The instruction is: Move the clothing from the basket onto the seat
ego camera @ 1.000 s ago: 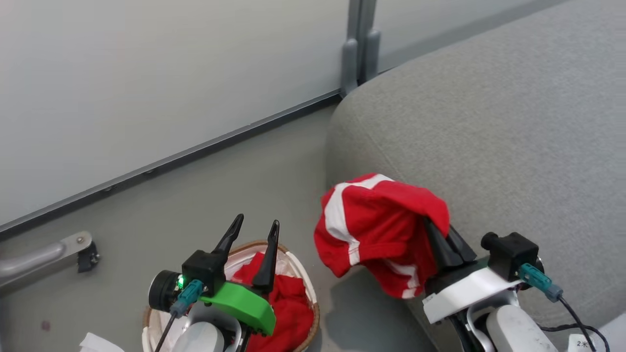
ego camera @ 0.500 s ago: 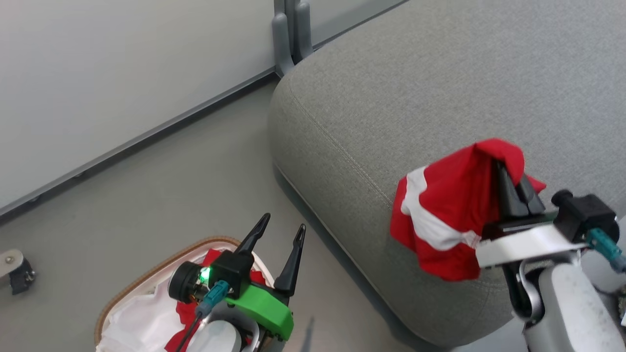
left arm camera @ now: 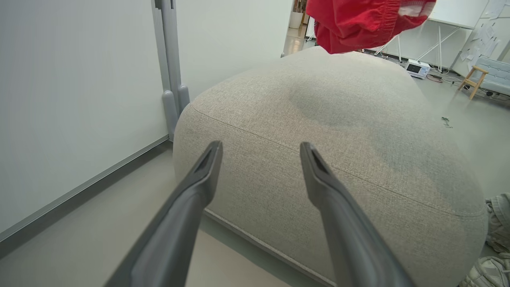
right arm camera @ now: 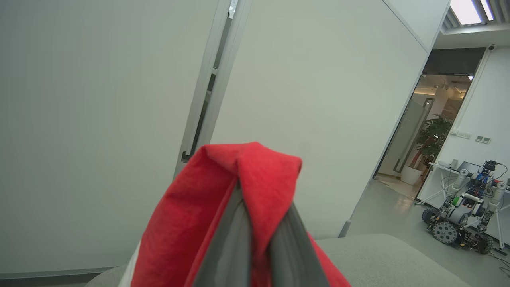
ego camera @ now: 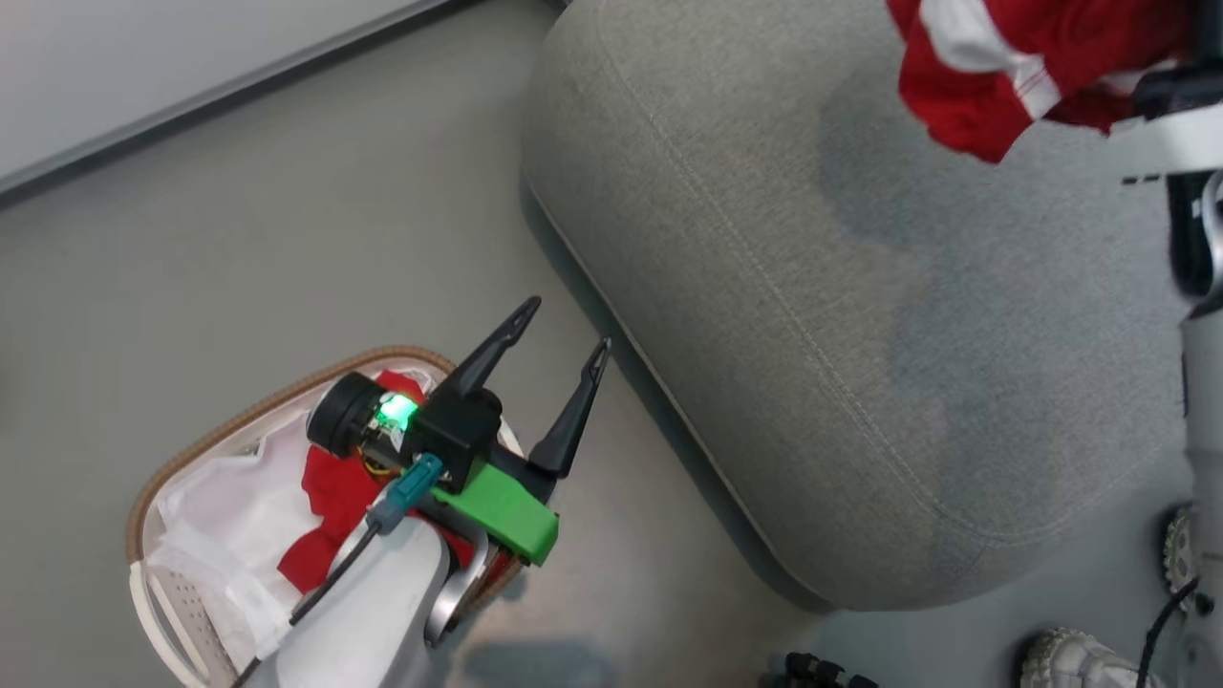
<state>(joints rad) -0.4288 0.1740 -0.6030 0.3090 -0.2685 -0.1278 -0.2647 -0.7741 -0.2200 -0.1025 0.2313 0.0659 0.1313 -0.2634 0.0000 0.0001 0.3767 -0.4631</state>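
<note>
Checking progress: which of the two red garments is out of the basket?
The white-striped red garment, clamped in the right gripper above the seat; the plain red garment lies in the basket.

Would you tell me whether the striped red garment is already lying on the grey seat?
No, the striped garment hangs in the air above the seat, clamped in the shut right gripper.

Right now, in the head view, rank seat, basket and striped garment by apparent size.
1. seat
2. basket
3. striped garment, which the frame edge crops, so last place is unsure.
</note>
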